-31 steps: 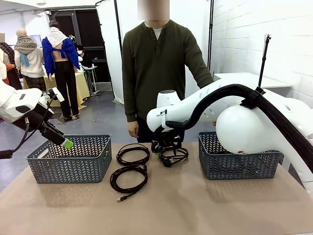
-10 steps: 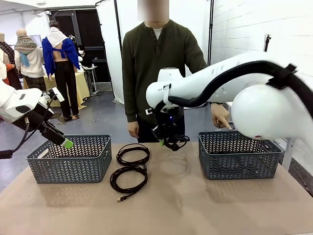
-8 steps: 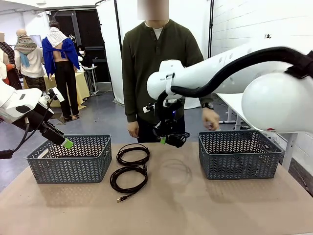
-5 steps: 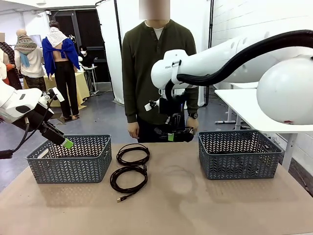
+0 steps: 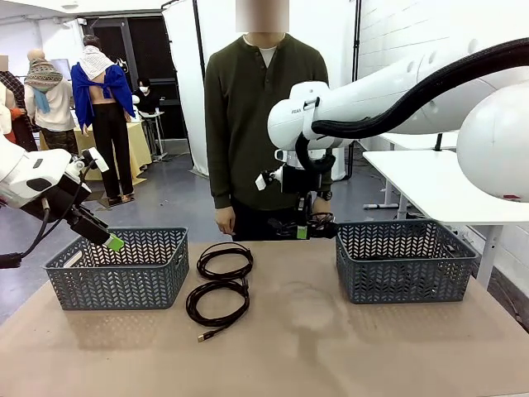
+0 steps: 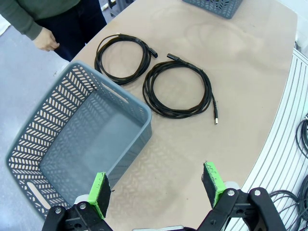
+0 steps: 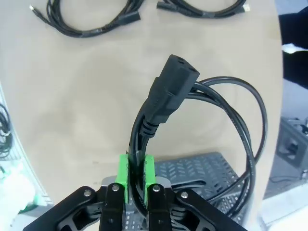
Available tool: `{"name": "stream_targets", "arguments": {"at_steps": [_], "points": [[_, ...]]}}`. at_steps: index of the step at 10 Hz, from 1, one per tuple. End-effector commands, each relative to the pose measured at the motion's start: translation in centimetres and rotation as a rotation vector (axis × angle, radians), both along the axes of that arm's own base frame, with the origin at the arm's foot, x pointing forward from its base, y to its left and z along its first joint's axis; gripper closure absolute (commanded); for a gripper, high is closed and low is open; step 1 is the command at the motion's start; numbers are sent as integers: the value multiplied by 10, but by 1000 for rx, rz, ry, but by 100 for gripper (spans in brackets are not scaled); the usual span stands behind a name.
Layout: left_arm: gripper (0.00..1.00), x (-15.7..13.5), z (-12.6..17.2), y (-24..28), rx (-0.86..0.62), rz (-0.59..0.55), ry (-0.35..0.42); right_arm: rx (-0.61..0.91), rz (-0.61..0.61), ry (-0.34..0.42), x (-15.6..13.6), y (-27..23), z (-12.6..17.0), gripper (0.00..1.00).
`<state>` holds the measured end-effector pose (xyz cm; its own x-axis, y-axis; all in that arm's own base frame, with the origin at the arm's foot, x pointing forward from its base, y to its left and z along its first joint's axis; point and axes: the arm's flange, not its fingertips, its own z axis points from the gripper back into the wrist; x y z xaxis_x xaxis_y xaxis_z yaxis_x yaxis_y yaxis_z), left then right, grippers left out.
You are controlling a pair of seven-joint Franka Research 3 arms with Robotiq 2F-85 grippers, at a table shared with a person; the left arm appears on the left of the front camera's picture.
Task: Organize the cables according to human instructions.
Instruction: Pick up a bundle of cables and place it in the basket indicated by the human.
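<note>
My right gripper (image 5: 302, 231) is shut on a coiled black cable (image 5: 319, 222) and holds it in the air beside the left rim of the right grey basket (image 5: 405, 265). In the right wrist view the green pads (image 7: 126, 177) pinch the cable (image 7: 171, 89) just below its thick plug, with the basket (image 7: 202, 168) underneath. Two more coiled cables (image 5: 225, 277) (image 5: 216, 322) lie on the table between the baskets. My left gripper (image 5: 111, 241) hangs open over the left grey basket (image 5: 120, 273). The human (image 5: 263, 124) stands at the far side.
From the left wrist, the left gripper (image 6: 156, 187) looks down on the left basket's near wall (image 6: 120, 144), both table cables (image 6: 97, 57) (image 6: 208, 91) and the person's hand (image 6: 46, 43). The brown tabletop (image 5: 331, 347) is bare in front.
My right arm has carried the held cable up and to the right, from over the table's middle to the right basket's rim. The person's hand has drawn back from that basket. The left arm stayed put.
</note>
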<state>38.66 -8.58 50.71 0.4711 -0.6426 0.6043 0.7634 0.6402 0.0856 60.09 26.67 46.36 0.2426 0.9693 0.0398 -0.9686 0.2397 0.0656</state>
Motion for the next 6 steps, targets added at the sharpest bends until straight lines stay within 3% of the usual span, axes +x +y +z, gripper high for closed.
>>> {"name": "stream_targets", "arguments": {"at_steps": [1, 6], "points": [[0, 2, -1, 2, -17, 3, 1, -13, 11, -5, 0, 4, 3, 100], [0, 2, -1, 2, -17, 3, 1, 0, 6, 0, -1, 4, 0, 100]]}}
